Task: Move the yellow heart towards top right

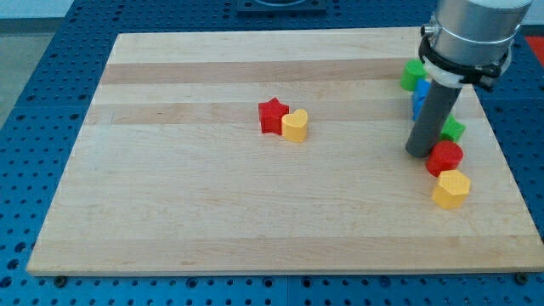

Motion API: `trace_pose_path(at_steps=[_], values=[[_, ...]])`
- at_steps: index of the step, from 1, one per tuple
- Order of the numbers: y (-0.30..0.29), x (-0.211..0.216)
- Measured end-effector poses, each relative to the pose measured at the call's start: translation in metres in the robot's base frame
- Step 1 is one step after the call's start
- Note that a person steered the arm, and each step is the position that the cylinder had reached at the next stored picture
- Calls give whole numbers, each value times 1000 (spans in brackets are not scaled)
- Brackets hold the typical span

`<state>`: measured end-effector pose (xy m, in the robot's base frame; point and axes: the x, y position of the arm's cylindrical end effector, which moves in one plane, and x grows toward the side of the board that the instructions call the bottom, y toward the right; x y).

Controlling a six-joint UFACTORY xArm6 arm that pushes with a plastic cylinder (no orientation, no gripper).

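The yellow heart (295, 125) touches the red star (272, 115) mid-tabletop (187, 195), well left of my tip (420, 153), a plain rod without jaws.

Lab bench setting, wooden board (255, 204) on blue perforated mounting table (34, 76), robot arm (467, 34) overhead

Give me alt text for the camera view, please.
A yellow heart sits mid-board touching a red star; my tip rests far to the view's right beside a red cylinder, amid green, blue and yellow blocks.
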<state>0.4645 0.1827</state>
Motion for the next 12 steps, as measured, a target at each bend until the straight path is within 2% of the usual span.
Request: trace_pose_path(at_steps=[1,4,10,12], values=[[-5,0],[-152,2],[-189,-90],[-209,-98]])
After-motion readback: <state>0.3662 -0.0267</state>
